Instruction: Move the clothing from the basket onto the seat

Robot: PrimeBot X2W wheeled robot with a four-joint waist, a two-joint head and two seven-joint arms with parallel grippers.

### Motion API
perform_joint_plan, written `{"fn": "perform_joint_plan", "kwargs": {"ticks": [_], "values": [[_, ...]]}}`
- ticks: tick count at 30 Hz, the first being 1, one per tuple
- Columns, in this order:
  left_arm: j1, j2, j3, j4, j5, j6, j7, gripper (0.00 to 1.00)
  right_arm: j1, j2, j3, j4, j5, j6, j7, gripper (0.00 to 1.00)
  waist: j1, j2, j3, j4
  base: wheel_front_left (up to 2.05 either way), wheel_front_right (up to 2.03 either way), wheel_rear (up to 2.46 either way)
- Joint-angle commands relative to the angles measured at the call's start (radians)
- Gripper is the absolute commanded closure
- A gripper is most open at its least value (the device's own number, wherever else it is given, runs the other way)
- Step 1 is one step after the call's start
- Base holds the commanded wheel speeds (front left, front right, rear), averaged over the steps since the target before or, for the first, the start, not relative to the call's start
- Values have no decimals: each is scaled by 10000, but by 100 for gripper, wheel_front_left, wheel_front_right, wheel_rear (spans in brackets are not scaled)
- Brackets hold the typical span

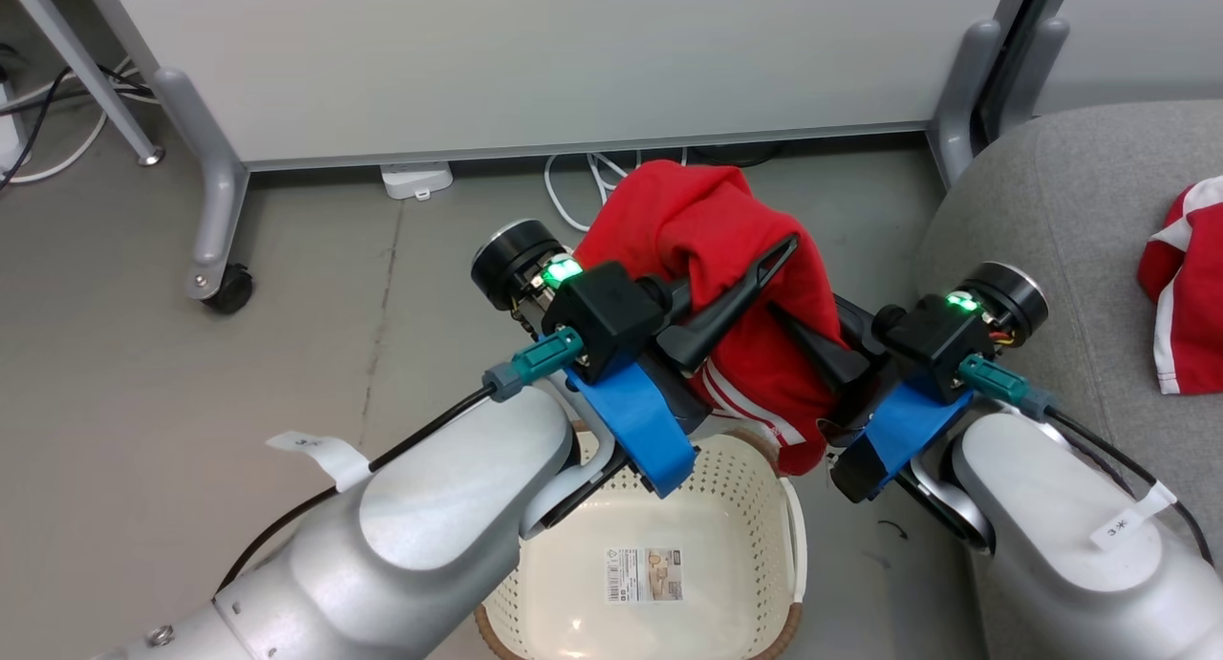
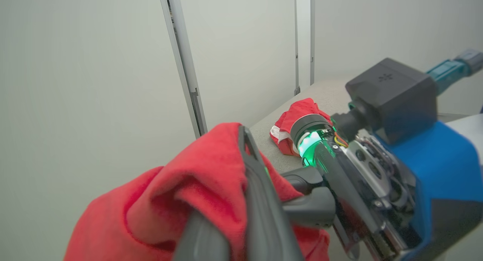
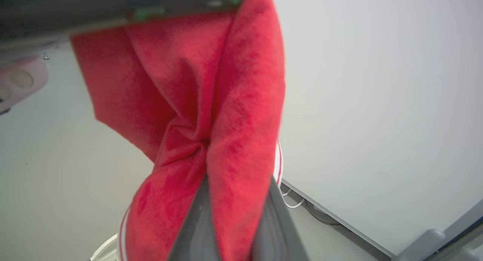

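Altogether two garments [image 1: 707,230] [image 1: 1185,287], one basket [image 1: 736,479].

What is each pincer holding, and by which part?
Both hold one red garment: left pincer across its upper folds, right pincer on bunched cloth below.

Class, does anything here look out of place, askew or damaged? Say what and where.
Nothing damaged. One garment hangs bunched over the basket, pinched by the left gripper and right gripper; the other garment lies crumpled on the seat.
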Motion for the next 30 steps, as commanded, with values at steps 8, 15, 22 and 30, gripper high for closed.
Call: {"fn": "perform_joint_plan", "kwargs": {"ticks": [8, 15, 22, 30], "values": [[-17, 34, 12, 62, 24, -9, -50, 100, 190, 54, -127, -85, 10, 2, 4, 100, 0, 0, -68, -43, 0, 0, 0], [79, 53, -40, 103, 47, -9, -49, 100, 264, 84, -211, -108, -27, 3, 4, 100, 0, 0, -96, -54, 0, 0, 0], [64, 53, -30, 221, 55, -9, -49, 100, 306, 102, -332, -152, -98, 2, 4, 100, 0, 0, -48, -30, 0, 0, 0], [232, -94, 327, 570, 489, 0, -41, 0, 389, 197, -1111, -238, -311, 2, 3, 100, 0, 0, 126, 15, 0, 0, 0]]}}
